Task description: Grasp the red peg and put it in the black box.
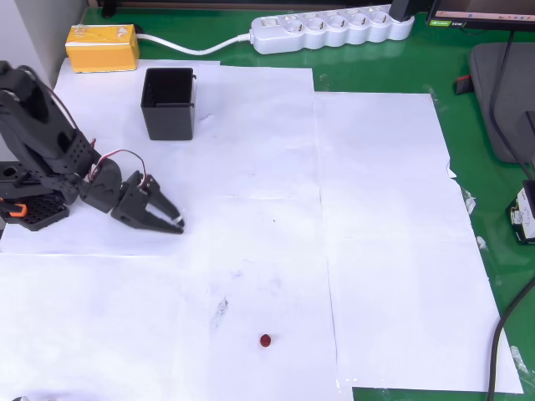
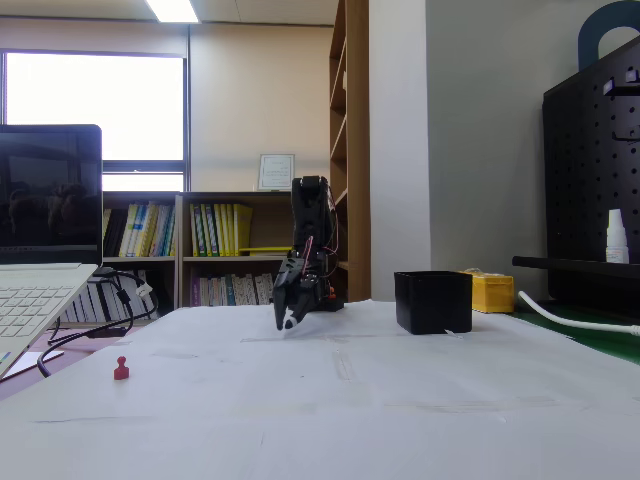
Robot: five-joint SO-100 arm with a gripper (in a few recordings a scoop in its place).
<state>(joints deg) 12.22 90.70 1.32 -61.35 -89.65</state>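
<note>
White paper sheets (image 1: pixel 376 209) (green table (image 1: pixel 468 50))

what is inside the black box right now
In the overhead view the box is open-topped and its inside looks dark and empty. The peg lies apart on the white paper. In the fixed view the wall hides the inside.
</note>
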